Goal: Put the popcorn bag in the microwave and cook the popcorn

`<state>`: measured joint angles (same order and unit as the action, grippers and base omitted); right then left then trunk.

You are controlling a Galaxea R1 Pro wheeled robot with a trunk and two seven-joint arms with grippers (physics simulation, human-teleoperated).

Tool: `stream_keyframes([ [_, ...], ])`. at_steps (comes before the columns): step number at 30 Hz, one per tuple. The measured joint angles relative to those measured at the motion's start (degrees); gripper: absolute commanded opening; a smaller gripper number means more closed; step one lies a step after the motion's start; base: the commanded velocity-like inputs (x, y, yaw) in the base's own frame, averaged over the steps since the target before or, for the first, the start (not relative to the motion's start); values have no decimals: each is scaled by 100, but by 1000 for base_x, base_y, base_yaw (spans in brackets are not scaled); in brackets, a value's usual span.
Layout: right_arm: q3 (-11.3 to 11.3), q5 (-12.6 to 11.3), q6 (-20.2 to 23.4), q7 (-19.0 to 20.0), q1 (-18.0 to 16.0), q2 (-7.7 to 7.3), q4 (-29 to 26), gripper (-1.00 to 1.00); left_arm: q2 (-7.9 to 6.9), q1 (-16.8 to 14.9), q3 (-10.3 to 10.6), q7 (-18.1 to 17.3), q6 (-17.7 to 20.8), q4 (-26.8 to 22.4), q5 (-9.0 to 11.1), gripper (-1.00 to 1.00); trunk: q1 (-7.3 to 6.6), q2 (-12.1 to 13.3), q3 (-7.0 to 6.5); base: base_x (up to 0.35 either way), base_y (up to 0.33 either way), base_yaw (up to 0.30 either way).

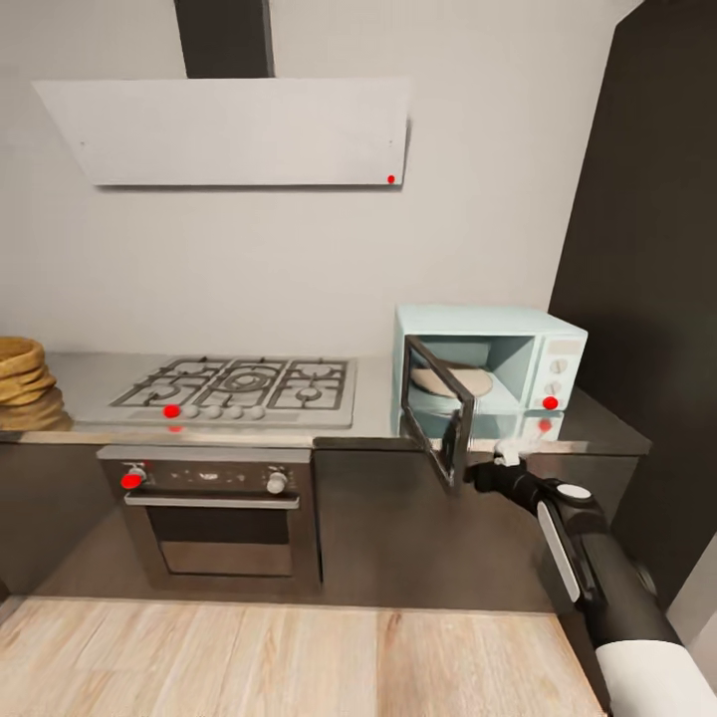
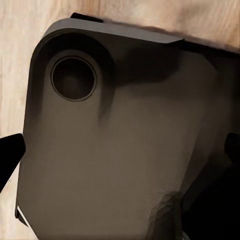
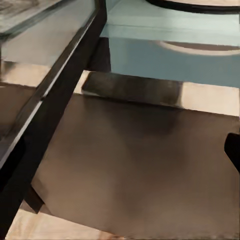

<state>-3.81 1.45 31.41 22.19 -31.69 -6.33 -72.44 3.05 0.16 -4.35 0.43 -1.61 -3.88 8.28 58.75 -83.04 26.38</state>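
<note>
Microwave: the microwave (image 1: 528, 373) stands at the right end of the tabletop (image 1: 90, 383), close to its front edge, beside the dark tall cabinet (image 1: 647, 279).
Door: the microwave door (image 1: 438, 418) hangs open, swung out past the front edge of the tabletop over the wood floor (image 1: 279, 657); its dark frame runs across the right wrist view (image 3: 60, 95).
Inside: a round turntable plate (image 1: 453, 381) lies in the mint cavity.
Open room: bare tabletop lies between the gas hob (image 1: 239, 388) and the microwave; the front edge right of the door has the right gripper at it.
Bag: the tan popcorn bag sits at the left end of the tabletop, partly cut off.
Writing: none readable; red dots mark the hob, oven (image 1: 214, 508), hood (image 1: 234, 129) and microwave.
Right fingers: the right gripper (image 1: 508, 456) sits at the front edge below the microwave, just beside the door's lower corner; how far apart the fingers stand I cannot tell, nor whether they touch anything.
Left fingers: dark tips (image 2: 10, 155) flank a grey robot part (image 2: 115, 150) above the floor, spread apart, holding nothing.
</note>
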Motion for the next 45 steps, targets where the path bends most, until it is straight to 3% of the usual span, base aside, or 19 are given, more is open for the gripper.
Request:
stream_keyframes([
  [10, -17, 86, 138, -21, -2, -5, -26, 100, 0, 1, -1, -3, 0, 0, 0, 100, -1, 0, 0, -205, 243, 0],
  [14, -247, 97, 139, -44, -2, -16, 13, 100, 0, 1, 2, -3, 1, 0, -2, 100, -2, -2, 0, -90, 110, 0],
  [16, -313, -23, 161, -54, 0, -71, 166, 100, 0, 0, 1, -3, 1, 1, -2, 100, -2, 0, 0, -2, 3, 0],
  [19, -436, -21, 125, -66, -6, -91, 915, 100, 0, 0, -1, -3, 1, 1, -2, 100, -2, 0, 0, 0, 0, 0],
  [20, -474, -11, 108, -64, -6, -104, 1480, 100, 0, 0, -4, -3, 1, 0, -1, 100, -2, 0, 1, 0, 0, 0],
  [24, -477, -11, 5, -50, -8, -432, 3114, 100, 0, 0, -5, -3, 1, 0, -1, 100, -2, 0, 1, 0, 0, 0],
  [26, -464, 10, -225, -67, -8, -516, 3947, 100, 0, 0, -2, -3, 1, -1, -1, 100, -2, 0, 1, 0, 0, 0],
  [28, -433, 250, -728, -107, -5, -551, 5110, 100, 0, 0, -2, -3, 1, -2, 0, 100, -2, 0, 1, 0, 0, 0],
  [31, -394, 1131, -2165, -292, -28, -506, 6980, 100, 0, 0, -2, -3, 1, -1, 11, 100, -2, -1, 1, 0, 0, 0],
  [32, -400, 1354, -2462, -391, 9, -486, 7150, 100, 0, 0, -1, -3, 1, -1, 13, 100, -2, -1, 1, 0, 0, 0],
  [33, -403, 1629, -2767, -572, 254, -463, 7280, 100, 0, 0, -1, -3, 2, -1, 14, 100, -2, -1, 1, 0, 0, 0],
  [35, -410, 1859, -3099, -828, 941, -447, 7375, 100, 0, 0, 2, -3, 2, -5, 15, 100, -2, -1, 1, 0, 0, 0],
  [37, -410, 1924, -3685, -1082, 1769, -429, 7403, 100, 0, 1, 6, -2, 2, -7, 13, 100, -2, -1, 1, 0, 0, 0],
  [39, -416, 1940, -4046, -1282, 2161, -377, 7410, 100, 0, 0, 0, 3, 2, -10, 16, 100, -2, -1, 1, 0, 0, 0],
  [45, -431, 1940, -4236, -1411, 2418, -245, 7411, 100, -1, 0, -8, 34, -161, -2, 30, 100, -2, -1, 0, 0, 0, 0],
])
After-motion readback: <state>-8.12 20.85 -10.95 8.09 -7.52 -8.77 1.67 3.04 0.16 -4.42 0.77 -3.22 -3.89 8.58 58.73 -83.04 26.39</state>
